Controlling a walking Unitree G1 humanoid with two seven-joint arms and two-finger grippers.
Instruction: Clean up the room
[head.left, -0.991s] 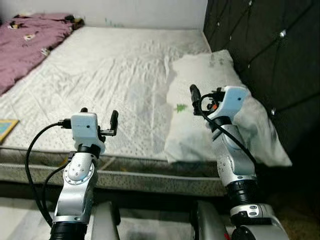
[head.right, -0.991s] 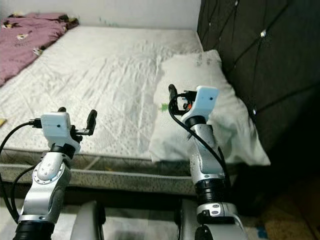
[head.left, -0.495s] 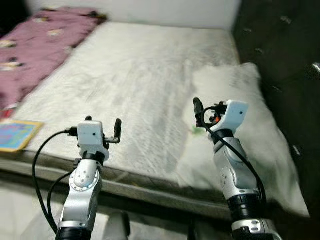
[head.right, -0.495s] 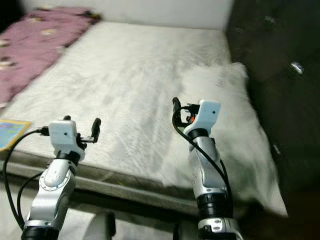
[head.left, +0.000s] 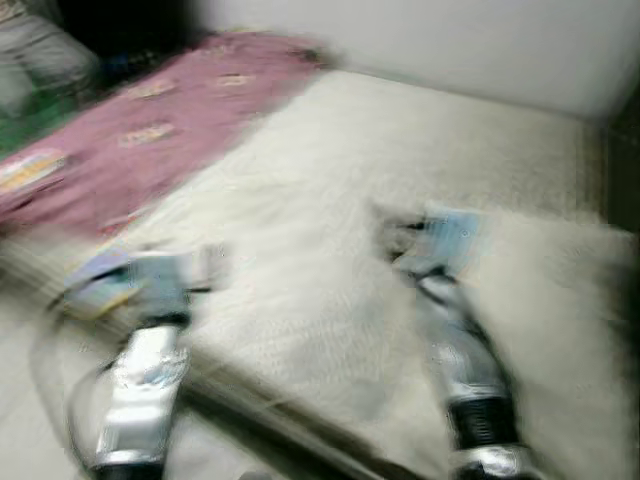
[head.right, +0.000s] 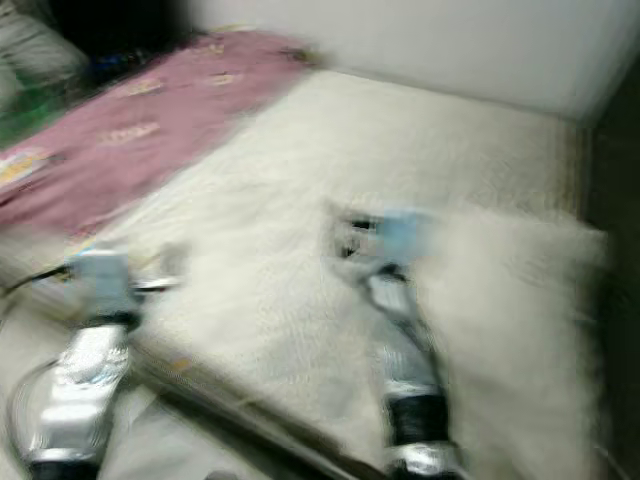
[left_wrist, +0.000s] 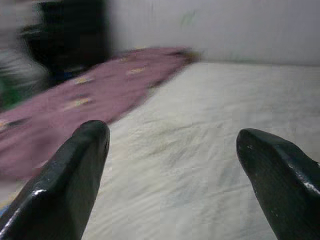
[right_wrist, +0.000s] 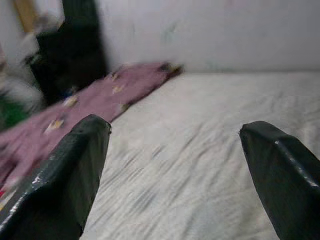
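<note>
My head views are badly smeared, but I make out a bed (head.left: 330, 200) with a pale sheet, a purple blanket (head.left: 140, 130) along its far left side, and a white pillow (head.left: 560, 330) at the right. Both silver arms are raised over the bed's near edge. Through the wrist views, the left end effector (left_wrist: 172, 150) has its fingers spread wide with nothing between them, and the right end effector (right_wrist: 175, 150) is spread and empty too, both pointing across the sheet toward the blanket.
</note>
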